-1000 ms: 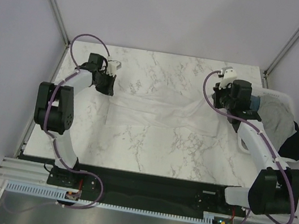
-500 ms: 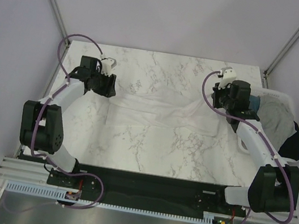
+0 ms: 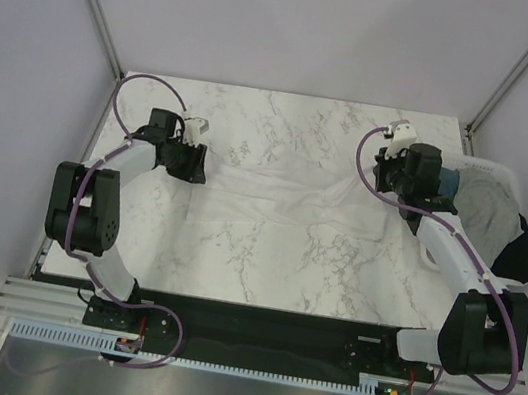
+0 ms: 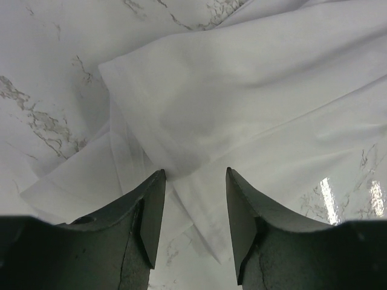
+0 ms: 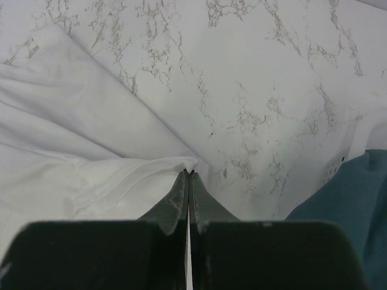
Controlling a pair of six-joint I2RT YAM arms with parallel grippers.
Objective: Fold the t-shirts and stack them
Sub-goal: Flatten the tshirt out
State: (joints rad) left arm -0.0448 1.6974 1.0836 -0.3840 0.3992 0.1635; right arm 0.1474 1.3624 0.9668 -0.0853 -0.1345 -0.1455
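A white t-shirt (image 3: 275, 194) lies rumpled and spread across the middle of the marble table. My left gripper (image 3: 192, 161) is open just over the shirt's left end. In the left wrist view its jaws stand apart (image 4: 193, 176) above a folded sleeve edge (image 4: 199, 115) and hold nothing. My right gripper (image 3: 388, 183) is at the shirt's right end. In the right wrist view it (image 5: 190, 173) is shut, with a fold of the white cloth (image 5: 133, 175) pinched at its tips.
A white bin (image 3: 499, 174) stands at the table's right edge, beside my right arm. It holds a teal shirt (image 3: 450, 178), a grey shirt (image 3: 490, 210) and a black shirt (image 3: 519, 259). The teal shirt also shows in the right wrist view (image 5: 347, 193).
My left gripper moved slightly nearer over the shirt's left end. The right arm and the shirt have not moved.
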